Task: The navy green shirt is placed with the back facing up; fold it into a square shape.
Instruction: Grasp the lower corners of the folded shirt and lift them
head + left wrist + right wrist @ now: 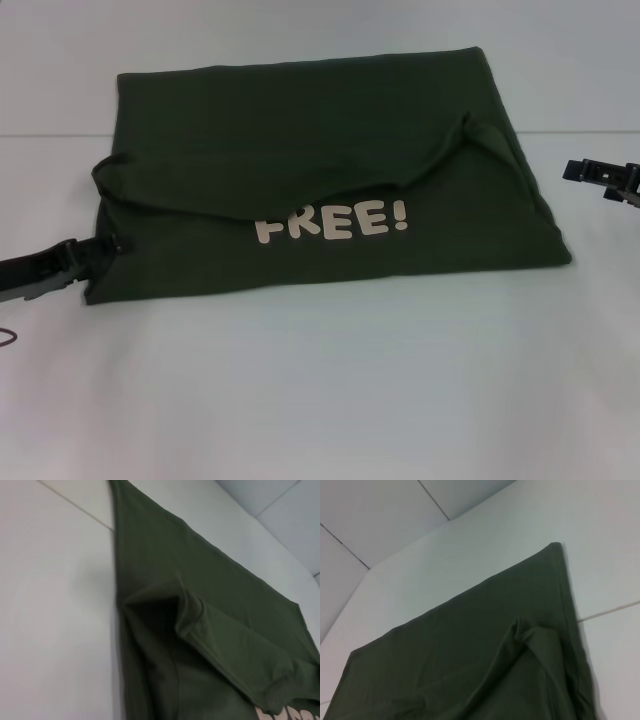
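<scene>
The navy green shirt (pixel 320 170) lies folded into a rough rectangle on the white table (pixel 320 380). Its far part is folded forward over the near part, and cream "FREE!" lettering (pixel 332 222) shows just below that folded edge. Tucked sleeve folds bulge at its left (pixel 195 620) and right (pixel 540 640) edges. My left gripper (pixel 112 247) sits low at the shirt's near left corner, touching its edge. My right gripper (pixel 590 175) hovers off the shirt's right side, apart from the cloth. Neither wrist view shows its own gripper.
A seam line in the table top (pixel 50 135) runs behind the shirt. A thin dark cable loop (pixel 6 338) shows at the left edge. Bare white surface lies in front of the shirt.
</scene>
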You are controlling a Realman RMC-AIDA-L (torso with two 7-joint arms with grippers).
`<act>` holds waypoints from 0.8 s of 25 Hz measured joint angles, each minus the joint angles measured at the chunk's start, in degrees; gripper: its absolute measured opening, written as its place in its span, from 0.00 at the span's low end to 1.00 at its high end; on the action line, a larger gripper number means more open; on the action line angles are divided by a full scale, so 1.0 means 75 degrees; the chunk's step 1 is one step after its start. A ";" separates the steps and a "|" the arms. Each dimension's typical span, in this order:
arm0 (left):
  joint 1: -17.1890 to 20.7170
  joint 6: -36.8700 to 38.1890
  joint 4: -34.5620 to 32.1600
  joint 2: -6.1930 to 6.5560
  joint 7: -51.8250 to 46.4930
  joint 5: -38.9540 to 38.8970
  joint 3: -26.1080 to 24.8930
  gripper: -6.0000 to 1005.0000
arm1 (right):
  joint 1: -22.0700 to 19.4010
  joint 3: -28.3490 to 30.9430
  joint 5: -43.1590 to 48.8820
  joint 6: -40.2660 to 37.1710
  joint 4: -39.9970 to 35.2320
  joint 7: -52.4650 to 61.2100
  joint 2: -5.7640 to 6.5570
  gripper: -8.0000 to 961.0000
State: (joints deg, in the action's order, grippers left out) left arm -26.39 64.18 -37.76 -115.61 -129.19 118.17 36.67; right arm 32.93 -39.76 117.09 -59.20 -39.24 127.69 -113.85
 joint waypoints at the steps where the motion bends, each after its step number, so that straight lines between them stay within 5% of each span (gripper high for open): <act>1: -0.0001 -0.0051 0.0030 0.0000 0.0004 0.0000 0.0007 0.90 | -0.0001 0.0001 -0.0001 -0.0001 0.0000 -0.0006 -0.0002 0.96; 20: -0.0048 -0.0127 0.0309 -0.0034 0.0147 0.0077 0.0200 0.90 | -0.0038 0.0153 -0.0003 -0.0041 0.0000 -0.0092 -0.0033 0.96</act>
State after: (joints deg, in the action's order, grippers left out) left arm -26.75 63.23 -35.44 -115.87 -128.09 118.74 38.17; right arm 32.65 -38.62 117.07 -59.51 -39.24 127.00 -114.10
